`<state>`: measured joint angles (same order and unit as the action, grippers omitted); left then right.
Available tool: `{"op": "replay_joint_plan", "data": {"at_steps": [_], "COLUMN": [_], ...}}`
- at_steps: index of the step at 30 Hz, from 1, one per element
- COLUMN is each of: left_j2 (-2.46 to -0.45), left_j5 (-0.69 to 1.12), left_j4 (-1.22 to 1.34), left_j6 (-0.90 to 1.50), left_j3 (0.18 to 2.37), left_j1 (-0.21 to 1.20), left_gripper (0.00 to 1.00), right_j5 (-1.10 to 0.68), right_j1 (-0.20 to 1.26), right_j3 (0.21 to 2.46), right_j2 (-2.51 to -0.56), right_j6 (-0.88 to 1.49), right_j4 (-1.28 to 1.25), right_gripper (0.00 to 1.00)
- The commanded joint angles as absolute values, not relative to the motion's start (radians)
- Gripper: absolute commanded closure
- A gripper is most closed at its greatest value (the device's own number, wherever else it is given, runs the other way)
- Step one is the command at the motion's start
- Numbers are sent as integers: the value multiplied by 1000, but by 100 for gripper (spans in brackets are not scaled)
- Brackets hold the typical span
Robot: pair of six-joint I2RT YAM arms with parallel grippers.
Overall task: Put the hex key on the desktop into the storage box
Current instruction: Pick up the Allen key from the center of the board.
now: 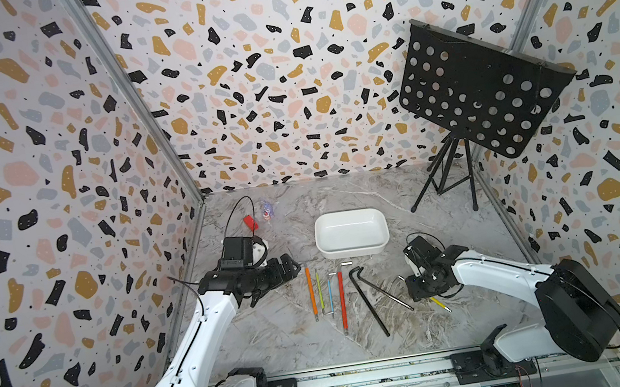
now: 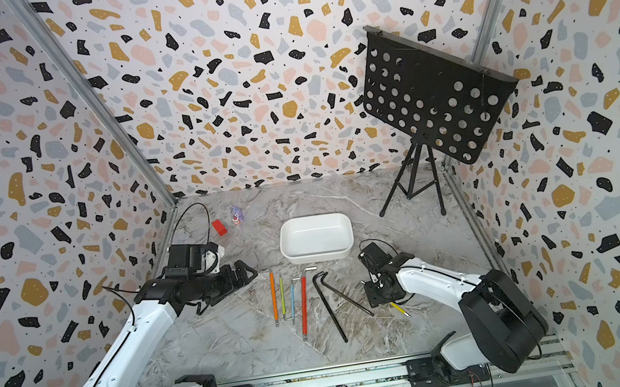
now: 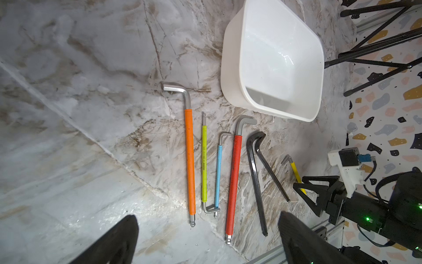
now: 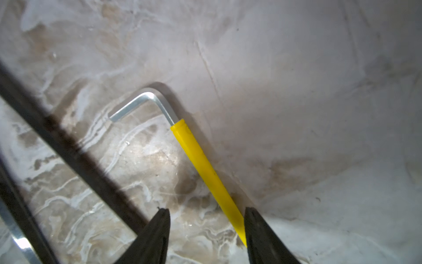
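The yellow-sleeved hex key (image 4: 205, 169) lies flat on the marbled surface (image 1: 280, 342), with its sleeve running into the gap between the right fingers (image 4: 157, 235). The sleeve passes right at the inner edge of one finger, and I cannot tell whether they touch. A clear stretch of surface separates it from the opposite finger. These fingers stand moderately apart around the key and are not clamped on it. The key's bare metal bend lies out past the fingertips. In a top view its far tip (image 1: 441, 305) pokes out behind the right fingers.

Just outside the right fingers, on the side away from the yellow sleeve, a long black hex key (image 4: 68, 146) crosses the surface at a slant. A second black hex key (image 1: 369, 305) lies beyond it, and their bent ends meet.

Further toward the left fingers (image 3: 118, 242) is a row of four sleeved keys. In order they are the red key (image 1: 342, 301), the blue key (image 1: 330, 294), the lime key (image 1: 319, 292) and the orange key (image 1: 311, 291). The orange one is nearest those fingers. The left fingers are spread wide and hold nothing.

The white storage box (image 1: 354, 252) sits ahead of both pairs of fingers, apart from each, just past the bent ends of the row.

A black perforated music stand (image 1: 479, 88) is well beyond the right fingers. A small red block (image 1: 250, 222) is beyond the left ones.
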<state>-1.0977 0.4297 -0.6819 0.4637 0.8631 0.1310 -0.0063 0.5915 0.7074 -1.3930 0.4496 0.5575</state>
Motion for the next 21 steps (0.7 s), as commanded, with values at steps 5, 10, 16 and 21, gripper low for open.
{"op": "replay_joint_plan", "data": {"at_steps": [5,10,16,21], "left_j2": [-1080,-1080,-1081,-1081], "left_j5": [440,442,443,442], "left_j4": [-686,-686,-685,-686], "left_j6": [452,451,451,451], "left_j3": [850,851,851,851], "left_j1": [133,133,133,133], "left_gripper": [0,0,0,0], "right_j5": [15,34,45,42], "right_j1": [601,608,627,636], "right_j3": [703,706,700,682], "right_j2": [-1424,-1449,-1454,-1459], "right_j6": [465,472,484,492], "right_j4": [552,555,544,524], "right_gripper": [44,53,59,68]}}
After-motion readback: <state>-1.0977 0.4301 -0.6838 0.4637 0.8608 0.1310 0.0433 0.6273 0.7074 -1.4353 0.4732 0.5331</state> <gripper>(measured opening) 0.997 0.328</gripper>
